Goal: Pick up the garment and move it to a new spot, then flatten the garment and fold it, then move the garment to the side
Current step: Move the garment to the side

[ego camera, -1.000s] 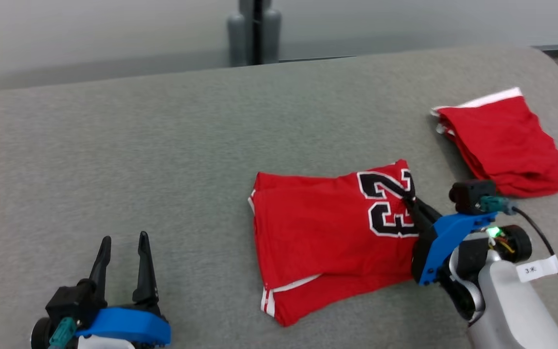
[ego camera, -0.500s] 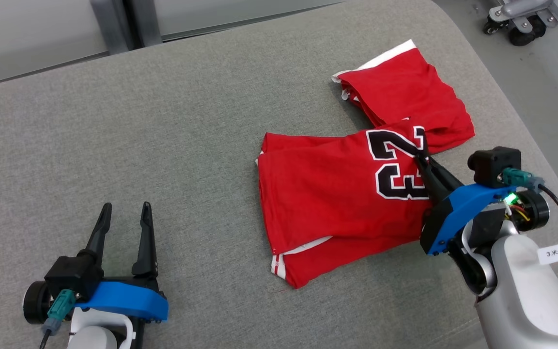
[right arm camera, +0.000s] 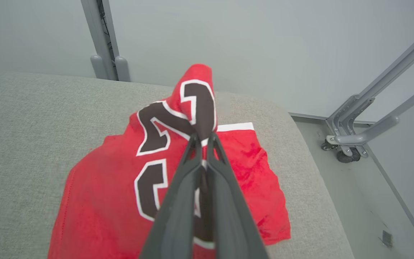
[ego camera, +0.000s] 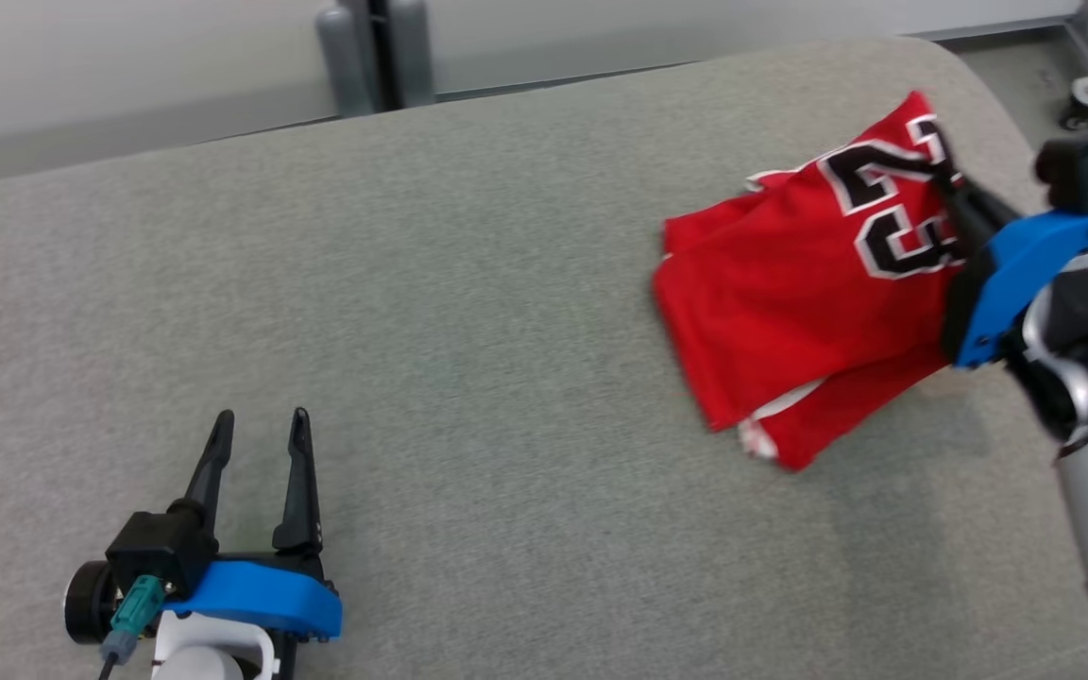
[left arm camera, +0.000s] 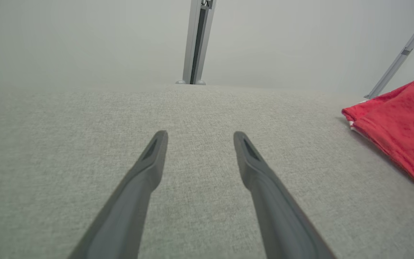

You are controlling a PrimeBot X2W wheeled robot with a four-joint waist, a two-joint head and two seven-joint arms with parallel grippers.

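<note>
Now right fingers (right arm camera: 185, 169) pinch jersey (ego camera: 790, 312) above second red garment (right arm camera: 253, 158); left fingers (left arm camera: 149, 162) wide over grey cushion (ego camera: 459, 283).

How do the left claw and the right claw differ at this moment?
The left claw stands open and empty; the right claw is shut on the red 23 jersey. The left claw sits low over bare grey cushion; the right claw holds the jersey's edge raised off it. Both have long dark fingers on blue mounts.

A folded red jersey (ego camera: 771, 312) with a white-edged black 23 sits at the right end of a grey cushion (ego camera: 412, 283). Its numbered corner is lifted high.
</note>
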